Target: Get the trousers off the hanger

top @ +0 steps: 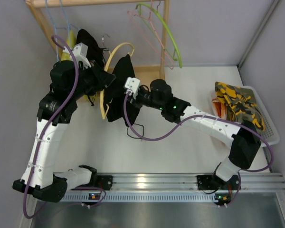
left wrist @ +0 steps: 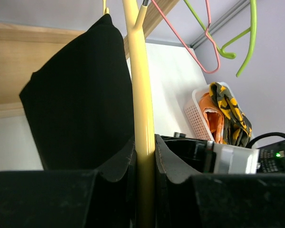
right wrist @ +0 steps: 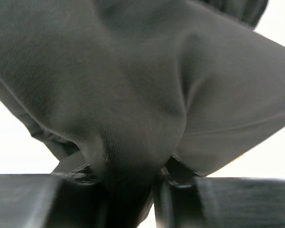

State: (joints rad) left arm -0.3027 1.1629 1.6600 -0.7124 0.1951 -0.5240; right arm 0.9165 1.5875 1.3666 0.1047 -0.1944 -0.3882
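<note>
Black trousers (top: 118, 92) drape over the cream hanger (top: 113, 53), held up above the desk (top: 180, 152). The left pincer (left wrist: 145, 154) is clenched on the hanger's arm, and the right pincer (right wrist: 133, 178) is opening around a fold of cloth. Only the left grip looks set; pulling the garment free is not yet done.

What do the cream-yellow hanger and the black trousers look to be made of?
The hanger: probably plastic, smooth with a slight sheen, a thick uniform bar. The trousers: matte black fabric, woven or knit; a fine ribbed texture and limp folds show close up.
</note>
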